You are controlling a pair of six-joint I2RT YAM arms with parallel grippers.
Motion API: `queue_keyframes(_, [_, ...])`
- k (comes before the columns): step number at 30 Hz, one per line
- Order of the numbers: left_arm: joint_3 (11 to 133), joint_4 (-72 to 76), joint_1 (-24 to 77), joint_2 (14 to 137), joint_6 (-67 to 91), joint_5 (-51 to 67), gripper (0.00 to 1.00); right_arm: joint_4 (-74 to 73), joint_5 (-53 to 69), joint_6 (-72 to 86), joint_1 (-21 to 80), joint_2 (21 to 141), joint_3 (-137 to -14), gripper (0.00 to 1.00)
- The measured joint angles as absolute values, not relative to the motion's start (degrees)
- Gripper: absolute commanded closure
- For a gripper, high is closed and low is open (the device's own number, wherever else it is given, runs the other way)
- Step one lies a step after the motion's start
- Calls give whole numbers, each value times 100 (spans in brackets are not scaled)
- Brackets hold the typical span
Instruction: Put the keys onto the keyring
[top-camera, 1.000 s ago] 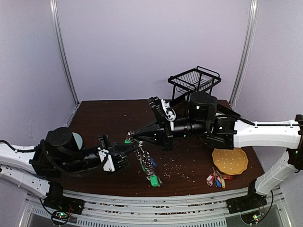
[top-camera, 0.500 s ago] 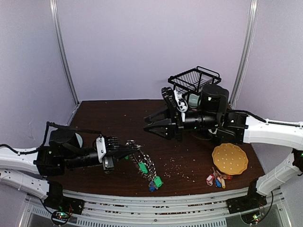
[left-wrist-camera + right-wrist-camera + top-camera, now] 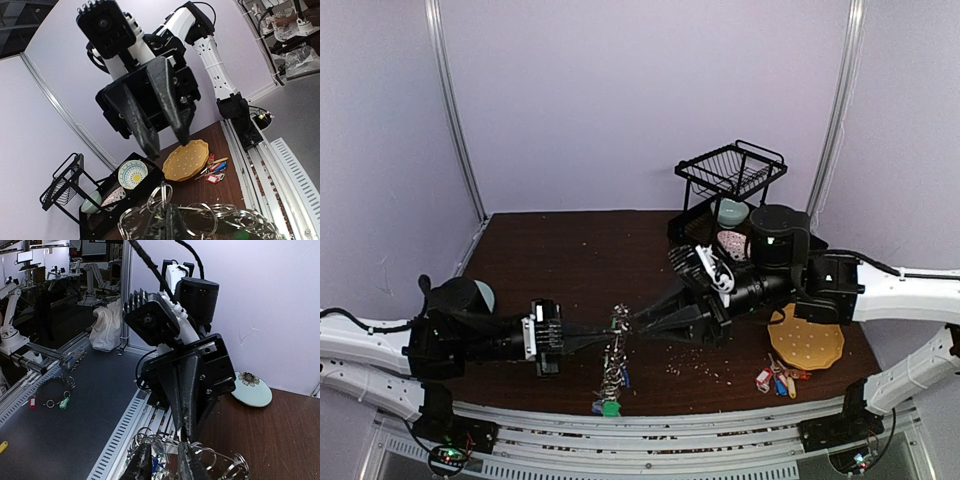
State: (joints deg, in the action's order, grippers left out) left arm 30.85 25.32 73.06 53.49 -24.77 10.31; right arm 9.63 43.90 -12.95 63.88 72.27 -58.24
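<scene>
Keyring (image 3: pixel 613 352) dangles from left end effector (image 3: pixel 604 335), clamped on it; right end effector (image 3: pixel 638 322) narrowly parted, just beside.

Soft, even overhead light, no harsh shadows.
The keyring (image 3: pixel 200 216) glints, slightly blurred, around the left claw (image 3: pixel 167 225); the right claw (image 3: pixel 167 142) facing it reads dark but sharp, and straight lines behind it bow.

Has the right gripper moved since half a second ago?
Yes. The right gripper came toward the near edge of the table, away from the wire rack, down to the keyring.
</scene>
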Motion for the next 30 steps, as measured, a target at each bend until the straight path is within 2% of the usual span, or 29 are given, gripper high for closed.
queue_keyframes(12, [3063,2576,7120,5428,-2842,1162,100,746,3365,-1214,6834,7231,-5596,86])
queue_keyframes(21, [3026,2703,6818,5428,-2611,1752,100,1020,2589,-1157,6836,7376,-5511,84])
queue_keyframes(30, [3022,2838,6818,5468,-2270,1966,100,1267,2578,-1190,6834,7524,-5511,81])
